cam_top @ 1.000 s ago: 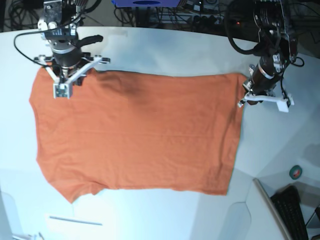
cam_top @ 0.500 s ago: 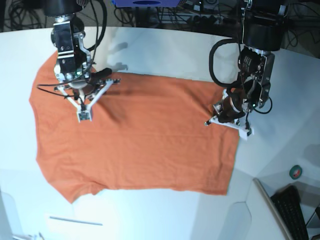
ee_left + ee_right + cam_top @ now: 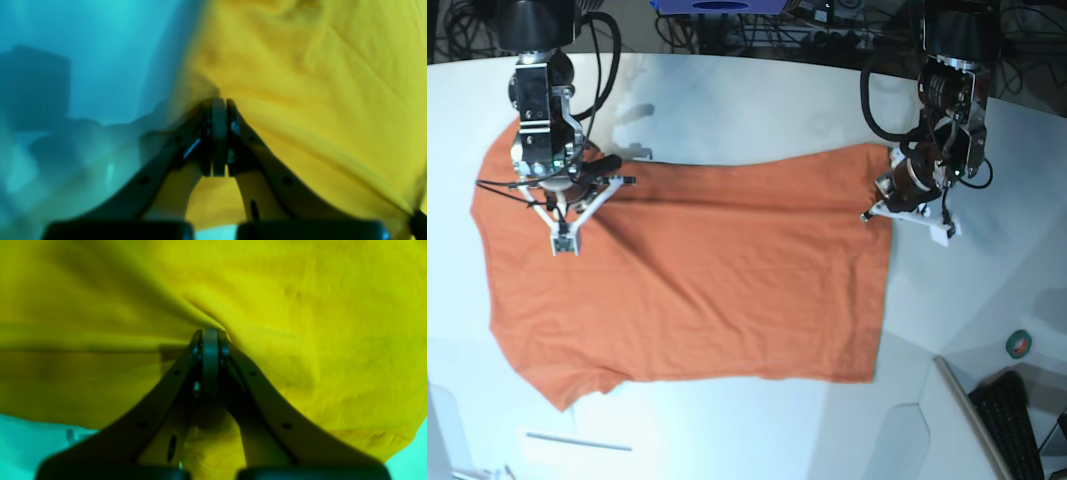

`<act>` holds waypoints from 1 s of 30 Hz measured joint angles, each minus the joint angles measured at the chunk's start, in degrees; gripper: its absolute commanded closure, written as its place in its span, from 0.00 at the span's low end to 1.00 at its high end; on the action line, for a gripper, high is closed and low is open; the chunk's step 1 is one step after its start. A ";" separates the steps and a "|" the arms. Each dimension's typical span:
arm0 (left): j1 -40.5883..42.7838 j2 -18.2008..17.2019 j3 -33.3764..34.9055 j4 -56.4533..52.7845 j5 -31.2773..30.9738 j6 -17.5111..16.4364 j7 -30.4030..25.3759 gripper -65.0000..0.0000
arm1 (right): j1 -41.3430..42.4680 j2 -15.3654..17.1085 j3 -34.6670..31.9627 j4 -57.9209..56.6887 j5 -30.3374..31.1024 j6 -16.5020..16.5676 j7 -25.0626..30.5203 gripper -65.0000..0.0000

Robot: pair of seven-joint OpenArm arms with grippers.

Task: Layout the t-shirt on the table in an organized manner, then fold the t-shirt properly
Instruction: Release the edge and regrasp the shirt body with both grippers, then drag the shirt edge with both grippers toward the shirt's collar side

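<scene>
Bright overhead light, soft wrist views

My wrist cameras blur and tint everything yellow-teal; the base view stays sharp, with short dark shadows beneath my arms.

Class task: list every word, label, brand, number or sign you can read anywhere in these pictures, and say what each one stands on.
None can be read. The plain orange cotton t-shirt shows no print, and the smooth white table bears no writing. The wrist views are too blurred to show any text.
</scene>
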 measured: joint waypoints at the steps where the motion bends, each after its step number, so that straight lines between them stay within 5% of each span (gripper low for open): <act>1: 1.31 -0.63 -0.39 1.42 0.07 0.24 0.20 1.00 | -0.17 0.00 0.00 0.17 -0.09 0.00 0.20 1.00; 7: 7.19 0.17 -0.22 11.72 -0.31 -0.44 0.00 1.00 | -2.54 0.02 0.00 4.04 -0.33 -0.15 -1.97 1.00; 15: 7.48 2.73 -0.26 7.78 -0.11 -0.11 0.09 1.00 | -2.47 0.04 0.04 5.22 -0.33 -0.17 -1.92 1.00; 20: 7.26 1.25 -0.61 3.56 -1.84 -2.14 -1.20 1.00 | -3.06 0.02 0.04 6.27 -0.31 -0.15 -1.88 1.00; 30: 2.80 -0.61 -0.83 3.67 -0.09 0.35 0.24 1.00 | -9.55 -1.31 0.52 21.22 -0.22 -0.61 -1.99 1.00</act>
